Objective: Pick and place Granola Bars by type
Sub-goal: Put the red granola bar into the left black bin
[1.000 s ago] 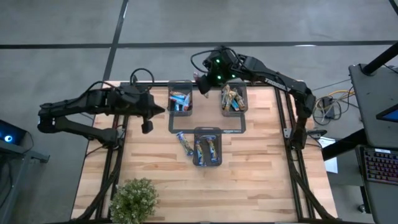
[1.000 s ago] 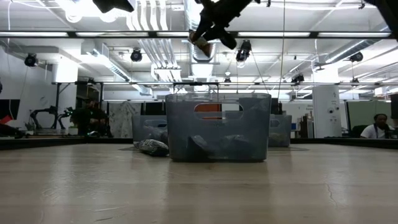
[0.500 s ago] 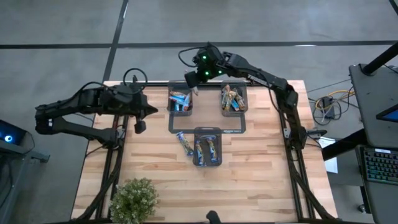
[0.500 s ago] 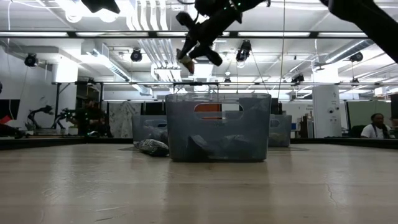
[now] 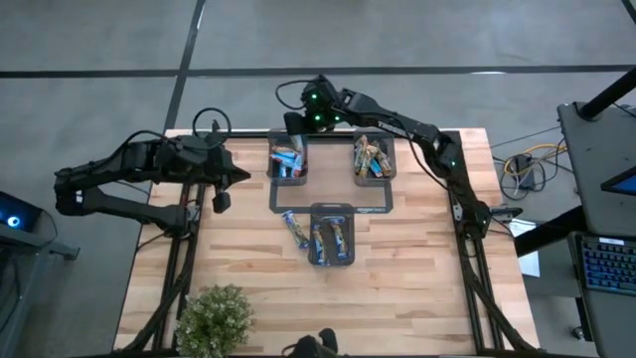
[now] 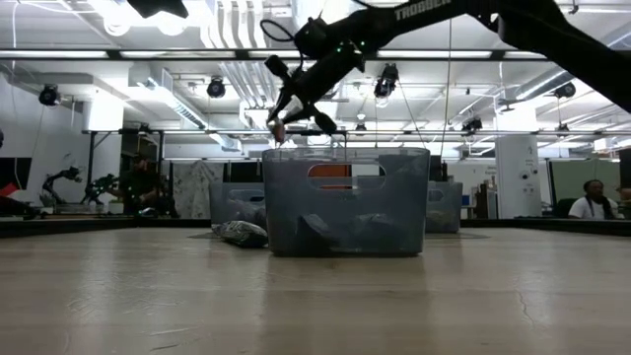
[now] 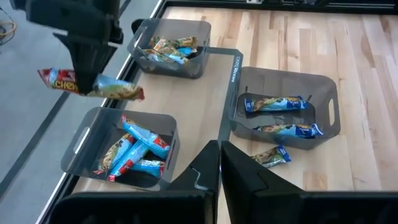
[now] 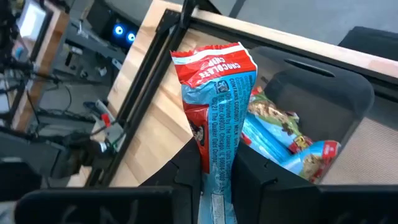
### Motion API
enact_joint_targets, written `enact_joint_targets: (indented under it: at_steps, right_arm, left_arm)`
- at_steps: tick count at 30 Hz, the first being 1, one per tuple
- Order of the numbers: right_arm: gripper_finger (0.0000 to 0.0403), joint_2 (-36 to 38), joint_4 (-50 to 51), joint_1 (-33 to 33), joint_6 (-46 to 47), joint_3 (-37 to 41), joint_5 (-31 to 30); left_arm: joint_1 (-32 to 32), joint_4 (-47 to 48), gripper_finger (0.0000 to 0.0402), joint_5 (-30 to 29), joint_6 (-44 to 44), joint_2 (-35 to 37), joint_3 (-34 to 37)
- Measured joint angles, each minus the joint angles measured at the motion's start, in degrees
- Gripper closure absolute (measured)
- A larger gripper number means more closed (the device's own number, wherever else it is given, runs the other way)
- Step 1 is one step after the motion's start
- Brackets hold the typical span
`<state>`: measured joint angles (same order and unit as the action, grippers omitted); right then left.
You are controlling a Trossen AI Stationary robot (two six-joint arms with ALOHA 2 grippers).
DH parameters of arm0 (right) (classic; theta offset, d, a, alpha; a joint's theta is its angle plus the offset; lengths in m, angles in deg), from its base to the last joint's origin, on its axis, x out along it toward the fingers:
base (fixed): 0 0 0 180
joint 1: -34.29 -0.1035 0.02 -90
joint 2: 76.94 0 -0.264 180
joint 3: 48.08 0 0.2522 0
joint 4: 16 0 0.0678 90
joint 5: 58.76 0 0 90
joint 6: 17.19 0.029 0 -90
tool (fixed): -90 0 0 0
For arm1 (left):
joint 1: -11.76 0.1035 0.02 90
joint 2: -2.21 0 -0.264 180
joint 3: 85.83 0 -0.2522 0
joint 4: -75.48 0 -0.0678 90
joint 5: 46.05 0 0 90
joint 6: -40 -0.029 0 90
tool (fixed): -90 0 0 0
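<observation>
Red-and-blue wrapped granola bar (image 8: 214, 106) — pinched in the closed right gripper (image 5: 294, 127), held above the far-left tray (image 5: 270, 164) of like bars near the table's (image 5: 417, 288) far edge — left gripper (image 7: 219, 163) fully closed, empty, near the table's left edge.

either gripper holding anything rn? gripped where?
Right gripper is shut on a red-and-light-blue wrapped granola bar, pinched around its middle, above the grey tray with blue bars. Left gripper is shut, holding nothing.
</observation>
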<state>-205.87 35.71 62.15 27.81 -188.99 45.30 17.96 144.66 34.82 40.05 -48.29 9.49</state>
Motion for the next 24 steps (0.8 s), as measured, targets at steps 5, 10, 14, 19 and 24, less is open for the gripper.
enact_joint_targets:
  at_steps: [5,10,14,19,24]
  right_arm:
    - [0.0349,-2.91,-0.61,0.35,3.83,0.00,0.01]
    - [0.0349,-5.11,-0.96,0.32,6.29,0.07,-0.02]
    - [0.0349,-6.24,-1.51,0.27,8.43,0.07,-0.04]
    - [0.0349,-7.12,-1.44,0.27,10.27,0.07,-0.06]
    - [0.0349,-8.06,-1.39,0.27,12.86,0.09,-0.08]
  left_arm:
    - [0.00,0.02,0.0402,0.00,-0.01,-0.02,0.00]
    - [0.00,0.02,0.0402,0.00,-0.02,-0.02,0.00]
    - [0.01,0.02,0.0402,0.00,-0.02,-0.02,0.00]
    - [0.09,0.02,0.0402,0.00,-0.02,-0.02,0.00]
    - [0.09,-0.05,0.0402,-0.01,0.02,-0.02,0.00]
